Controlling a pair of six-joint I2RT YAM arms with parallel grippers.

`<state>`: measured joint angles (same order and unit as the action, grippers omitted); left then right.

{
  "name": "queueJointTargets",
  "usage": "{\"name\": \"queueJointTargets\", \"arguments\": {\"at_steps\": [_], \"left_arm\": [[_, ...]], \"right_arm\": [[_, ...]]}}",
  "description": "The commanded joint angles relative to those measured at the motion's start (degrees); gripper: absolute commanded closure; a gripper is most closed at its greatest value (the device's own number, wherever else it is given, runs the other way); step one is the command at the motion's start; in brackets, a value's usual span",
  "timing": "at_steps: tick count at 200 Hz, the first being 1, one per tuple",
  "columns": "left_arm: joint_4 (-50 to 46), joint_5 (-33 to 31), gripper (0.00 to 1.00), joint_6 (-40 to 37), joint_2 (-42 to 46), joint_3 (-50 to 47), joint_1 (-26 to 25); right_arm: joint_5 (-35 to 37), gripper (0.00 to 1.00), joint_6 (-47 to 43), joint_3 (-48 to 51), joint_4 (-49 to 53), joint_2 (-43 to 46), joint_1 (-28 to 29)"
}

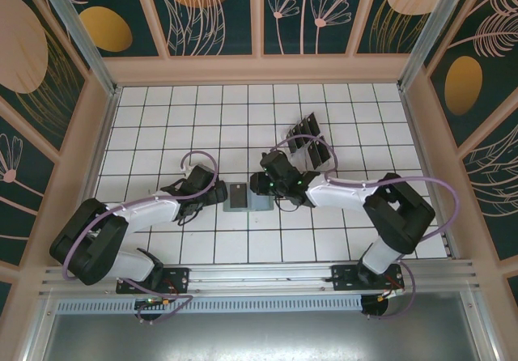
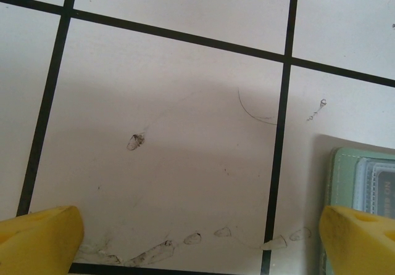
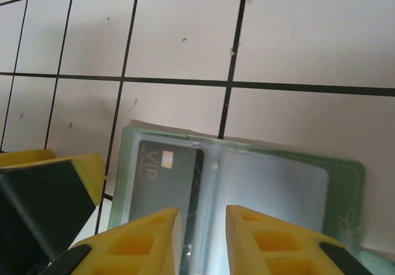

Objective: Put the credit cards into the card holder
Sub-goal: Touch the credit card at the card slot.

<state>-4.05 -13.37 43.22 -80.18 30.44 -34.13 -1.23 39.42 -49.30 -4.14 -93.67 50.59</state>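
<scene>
The sage-green card holder [image 1: 259, 204] lies open on the tiles between both arms. A dark card [image 1: 239, 193] marked VIP [image 3: 160, 176] sits inside its left clear sleeve; the right sleeve [image 3: 278, 188] looks bare. My right gripper [image 3: 202, 216] hovers over the holder's [image 3: 345, 188] middle fold, jaws a narrow gap apart with nothing between them. My left gripper [image 2: 200, 225] stands wide open low over the tiles, its right finger [image 2: 358, 238] at the holder's [image 2: 338, 176] left edge. Several more dark credit cards [image 1: 312, 141] stand behind the right arm.
The spare cards stand in a clear slotted tray [image 1: 324, 157] at the back right, close behind the right wrist [image 1: 279, 171]. Wooden walls [image 1: 259, 70] ring the white tiled floor. Open tiles lie at the far left [image 1: 154, 118].
</scene>
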Motion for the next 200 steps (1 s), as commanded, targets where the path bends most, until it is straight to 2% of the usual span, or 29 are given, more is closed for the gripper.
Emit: {"name": "queueJointTargets", "arguments": {"at_steps": [1,41,200], "left_arm": [[3.4,2.5,0.01,-1.2,-1.7,-0.7,0.3],[4.1,2.9,0.01,-1.5,-2.3,-1.1,0.3],[5.5,3.0,0.01,-1.7,-3.6,-1.7,0.3]], "right_arm": [[-2.2,0.77,0.8,-1.5,-2.7,-2.7,0.8],[-4.6,0.83,2.2,-1.8,-5.3,-6.3,1.2],[-6.9,0.86,2.4,-4.6,-5.4,-11.7,2.4]]}}
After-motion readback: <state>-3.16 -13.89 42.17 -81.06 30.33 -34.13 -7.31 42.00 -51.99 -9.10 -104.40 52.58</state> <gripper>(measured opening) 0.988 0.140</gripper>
